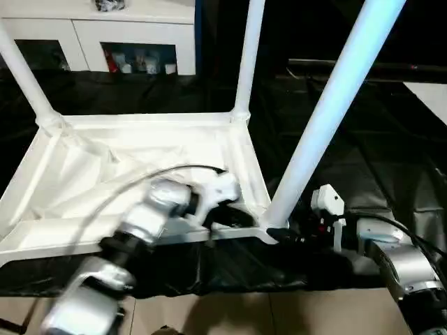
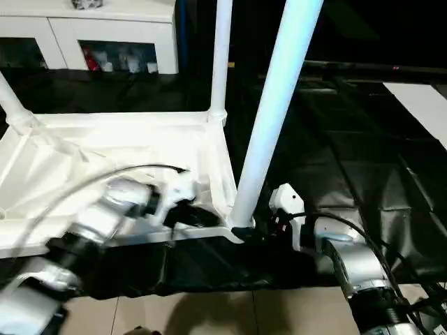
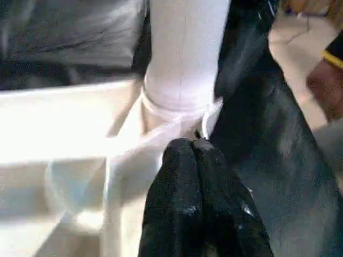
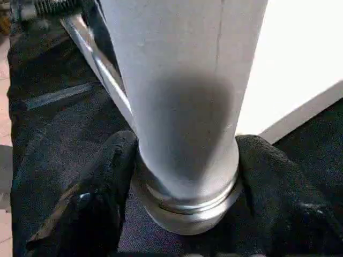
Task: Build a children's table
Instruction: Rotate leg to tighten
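The children's table lies upside down on black cloth, its white top [image 1: 140, 120] showing the underside. Three white legs stand up from corner sockets: a near right one [image 1: 328, 112], a back one [image 1: 248, 63] and a left one [image 1: 24, 77]. My right gripper [image 4: 185, 155] is at the foot of the near right leg [image 4: 182, 80], one black finger [image 4: 102, 187] pressed on each side just above the socket. My left gripper [image 3: 194, 147] is shut and empty, its tips inside the top's rim beside that same corner socket [image 3: 179, 101].
Black cloth [image 1: 363, 174] covers the ground under and around the top. A white cabinet [image 1: 133, 31] stands behind it, and pale floor tiles [image 1: 244, 314] run along the front edge. A black cable [image 1: 140, 178] from my left arm arcs over the underside.
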Controlling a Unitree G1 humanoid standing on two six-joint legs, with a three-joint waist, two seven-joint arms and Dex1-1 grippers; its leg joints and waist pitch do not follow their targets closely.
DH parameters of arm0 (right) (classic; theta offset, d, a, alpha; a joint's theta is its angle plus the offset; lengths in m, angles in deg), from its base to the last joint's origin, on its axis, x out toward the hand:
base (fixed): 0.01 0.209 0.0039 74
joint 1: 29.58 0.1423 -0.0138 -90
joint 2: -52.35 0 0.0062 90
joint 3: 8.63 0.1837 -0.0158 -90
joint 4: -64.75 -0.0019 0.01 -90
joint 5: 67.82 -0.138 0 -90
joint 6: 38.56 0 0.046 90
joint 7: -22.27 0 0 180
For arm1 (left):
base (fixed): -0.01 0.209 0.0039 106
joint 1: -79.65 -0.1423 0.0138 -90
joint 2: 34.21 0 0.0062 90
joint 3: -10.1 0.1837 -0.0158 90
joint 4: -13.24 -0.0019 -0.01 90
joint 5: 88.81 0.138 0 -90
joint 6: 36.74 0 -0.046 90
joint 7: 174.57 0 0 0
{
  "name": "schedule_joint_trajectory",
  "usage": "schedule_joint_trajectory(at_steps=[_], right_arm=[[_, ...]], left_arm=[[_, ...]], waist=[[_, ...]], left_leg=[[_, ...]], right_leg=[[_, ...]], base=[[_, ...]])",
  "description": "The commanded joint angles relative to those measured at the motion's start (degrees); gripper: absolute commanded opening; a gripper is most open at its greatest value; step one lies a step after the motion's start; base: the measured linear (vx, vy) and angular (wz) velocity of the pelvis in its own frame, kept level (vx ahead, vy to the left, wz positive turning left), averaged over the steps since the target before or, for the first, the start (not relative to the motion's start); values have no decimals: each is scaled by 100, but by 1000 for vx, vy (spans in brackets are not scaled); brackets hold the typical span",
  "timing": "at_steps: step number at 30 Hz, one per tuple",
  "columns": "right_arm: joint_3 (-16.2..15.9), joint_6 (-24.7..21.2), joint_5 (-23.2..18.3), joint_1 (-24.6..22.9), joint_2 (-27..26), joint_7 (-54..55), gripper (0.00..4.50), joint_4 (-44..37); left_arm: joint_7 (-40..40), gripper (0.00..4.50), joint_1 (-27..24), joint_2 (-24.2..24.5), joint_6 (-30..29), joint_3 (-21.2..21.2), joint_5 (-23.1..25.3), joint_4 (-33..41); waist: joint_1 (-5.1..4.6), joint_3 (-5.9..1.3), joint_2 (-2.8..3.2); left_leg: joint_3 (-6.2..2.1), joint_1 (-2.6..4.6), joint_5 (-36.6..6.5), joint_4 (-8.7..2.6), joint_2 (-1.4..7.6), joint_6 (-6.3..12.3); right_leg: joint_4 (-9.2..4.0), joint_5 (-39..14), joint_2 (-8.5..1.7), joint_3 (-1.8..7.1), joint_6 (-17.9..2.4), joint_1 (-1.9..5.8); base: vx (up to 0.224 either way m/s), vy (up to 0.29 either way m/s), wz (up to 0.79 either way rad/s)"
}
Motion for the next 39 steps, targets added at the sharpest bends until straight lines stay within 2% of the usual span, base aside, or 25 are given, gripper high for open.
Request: schedule_joint_trajectory(at_steps=[1, 3, 4, 7, 10, 13, 19, 24, 28, 29, 32, 33, 36, 39], right_arm=[[-135, 74, 145, -22, 10, -29, 293, -31], [-154, 88, 156, -41, 3, -22, 293, -58], [-155, 89, 156, -41, 3, -22, 293, -58], [-176, 106, 156, -25, -11, -16, 293, -50], [-182, 143, 170, -7, -27, 15, 293, -41], [-180, 186, 189, 8, -35, 38, 293, -19], [-168, 201, 209, -27, -27, 30, 293, -49], [-167, 249, 241, -11, -14, 56, 293, 6], [-174, 286, 279, 32, -27, 90, 293, 68], [-178, 288, 285, 38, -31, 95, 293, 71], [-186, 307, 299, 44, -43, 111, 293, 71], [-186, 330, 307, 46, -48, 122, 293, 74], [-180, 360, 306, 51, -46, 124, 293, 84], [-174, 383, 295, 64, -50, 151, 293, 78]], left_arm=[[-255, 32, -149, 178, -415, -50, -128, 453], [-360, 46, -239, 325, -663, -78, -208, 658], [-362, 46, -242, 330, -670, -78, -211, 664], [-257, 85, -297, 375, -527, -24, -120, 635], [-89, 105, -350, 292, -661, 4, -169, 688], [100, 134, -366, 208, -720, 28, -121, 737], [123, 134, -384, 264, -813, 122, -70, 794], [-3, 134, -498, 359, -1033, 214, -172, 946], [72, 134, -499, 349, -1035, 237, -144, 871], [71, 117, -497, 347, -1065, 244, -144, 867], [126, 117, -501, 331, -1078, 270, -110, 844], [213, 89, -497, 310, -1060, 269, -81, 818], [358, 78, -468, 256, -1072, 242, -73, 764], [378, 38, -448, 270, -1090, 274, -54, 742]], waist=[[18, -305, -44], [16, -296, -36], [16, -294, -36], [18, -296, -38], [14, -300, -39], [11, -316, -43], [8, -320, -35], [10, -326, -34], [6, -313, -36], [5, -307, -40], [8, -306, -38], [5, -307, -39], [3, -315, -38], [0, -320, -44]], left_leg=[[-123, 99, -1151, -370, 337, 332], [-115, 107, -1222, -374, 331, 300], [-111, 112, -1252, -376, 327, 286], [-118, 113, -1372, -380, 323, 208], [-121, 111, -1337, -374, 317, 205], [-118, 99, -1136, -351, 313, 297], [-120, 108, -1148, -345, 310, 311], [-118, 109, -1103, -339, 310, 311], [-118, 112, -1251, -343, 306, 266], [-122, 108, -1311, -348, 304, 237], [-128, 114, -1378, -353, 305, 192], [-130, 112, -1389, -354, 305, 179], [-132, 108, -1342, -348, 302, 187], [-129, 99, -1266, -339, 294, 228]], right_leg=[[-291, -823, -339, 187, -1518, 191], [-302, -963, -329, 189, -1505, 176], [-311, -1003, -323, 191, -1497, 170], [-331, -1128, -334, 201, -1431, 172], [-322, -1031, -337, 202, -1433, 179], [-290, -693, -330, 196, -1512, 199], [-300, -819, -324, 195, -1484, 199], [-281, -718, -321, 195, -1522, 201], [-304, -927, -318, 198, -1497, 188], [-314, -1034, -322, 202, -1464, 190], [-326, -1174, -327, 206, -1406, 185], [-324, -1186, -324, 206, -1388, 183], [-316, -1096, -321, 204, -1389, 188], [-306, -999, -317, 203, -1400, 195]], base=[[0, 0, 0], [0, 0, 0], [0, 0, 0], [0, 0, 0], [0, 0, 0], [0, 0, 0], [0, 0, 0], [0, 0, 0], [0, 0, 0], [0, 0, 0], [0, 0, 0], [0, 0, 0], [0, 0, 0], [0, 0, 0]])
